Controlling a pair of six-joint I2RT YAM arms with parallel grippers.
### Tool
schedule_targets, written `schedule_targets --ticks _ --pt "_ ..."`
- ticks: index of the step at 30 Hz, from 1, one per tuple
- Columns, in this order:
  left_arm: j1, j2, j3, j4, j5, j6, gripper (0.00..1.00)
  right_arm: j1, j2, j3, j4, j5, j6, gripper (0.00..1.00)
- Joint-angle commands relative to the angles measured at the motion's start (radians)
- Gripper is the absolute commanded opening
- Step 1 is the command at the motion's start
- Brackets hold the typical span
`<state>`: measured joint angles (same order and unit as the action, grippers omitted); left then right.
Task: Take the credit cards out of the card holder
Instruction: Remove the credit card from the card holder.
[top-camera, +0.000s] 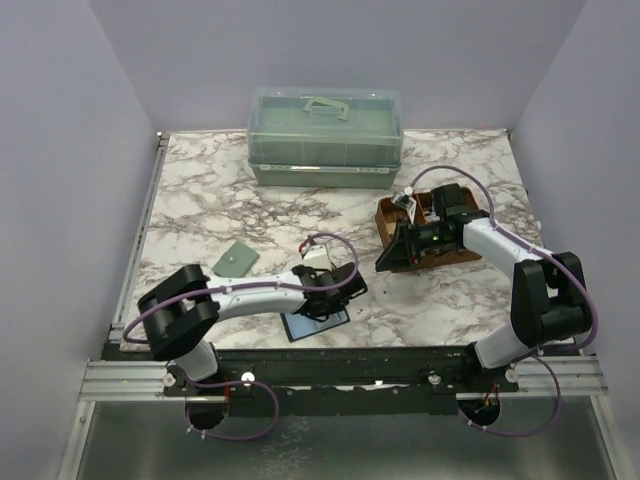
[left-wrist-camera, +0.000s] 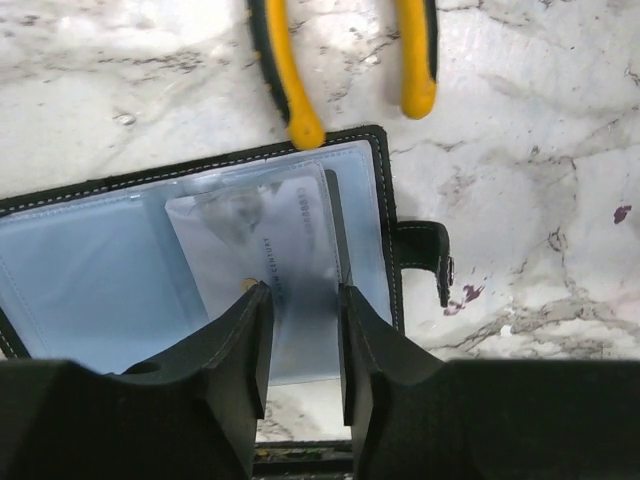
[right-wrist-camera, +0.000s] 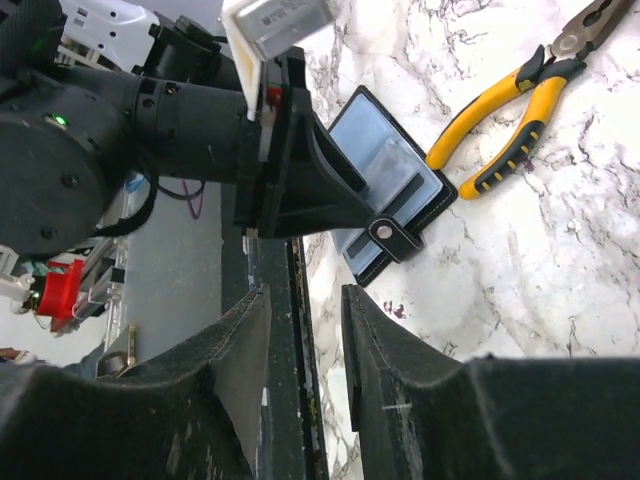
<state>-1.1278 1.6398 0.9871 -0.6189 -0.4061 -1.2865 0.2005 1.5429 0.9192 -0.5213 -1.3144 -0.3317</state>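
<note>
The black card holder (left-wrist-camera: 385, 190) lies open on the marble near the table's front edge, its blue-grey lining and clear sleeves facing up and its snap tab (left-wrist-camera: 428, 256) out to the right. A grey credit card (left-wrist-camera: 265, 245) rests in the sleeves, its near end reaching between my left fingers. My left gripper (left-wrist-camera: 303, 292) is open, low over that card, one finger on each side. In the top view it sits on the holder (top-camera: 300, 328). My right gripper (right-wrist-camera: 305, 290) is open and holds nothing, raised to the right of the holder (right-wrist-camera: 395, 180).
Yellow-handled pliers (left-wrist-camera: 290, 80) lie just beyond the holder. A sage-green wallet (top-camera: 237, 259) lies to the left. A brown wooden tray (top-camera: 385, 215) sits under my right arm, and a green lidded box (top-camera: 325, 135) stands at the back.
</note>
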Motion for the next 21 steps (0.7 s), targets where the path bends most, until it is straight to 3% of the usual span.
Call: schedule_targets --ticks 1,8,12,16,21 --pt "0.015 -0.153 -0.139 0.147 0.037 0.032 0.33 0.033 0.019 -0.012 0.071 0.028 0.066 0.40" --pt "0.037 -0.417 -0.382 0.376 0.059 0.061 0.34 0.092 0.056 -0.016 0.070 -0.028 0.067 0.41" --pt "0.057 -0.539 -0.477 0.461 0.078 0.064 0.35 0.191 0.105 -0.008 0.082 -0.044 0.079 0.43" --pt "0.069 -0.597 -0.524 0.514 0.082 0.060 0.35 0.292 0.142 0.001 0.128 -0.056 0.117 0.49" --pt "0.081 -0.611 -0.560 0.590 0.086 0.038 0.35 0.414 0.136 -0.012 0.306 0.029 0.258 0.54"
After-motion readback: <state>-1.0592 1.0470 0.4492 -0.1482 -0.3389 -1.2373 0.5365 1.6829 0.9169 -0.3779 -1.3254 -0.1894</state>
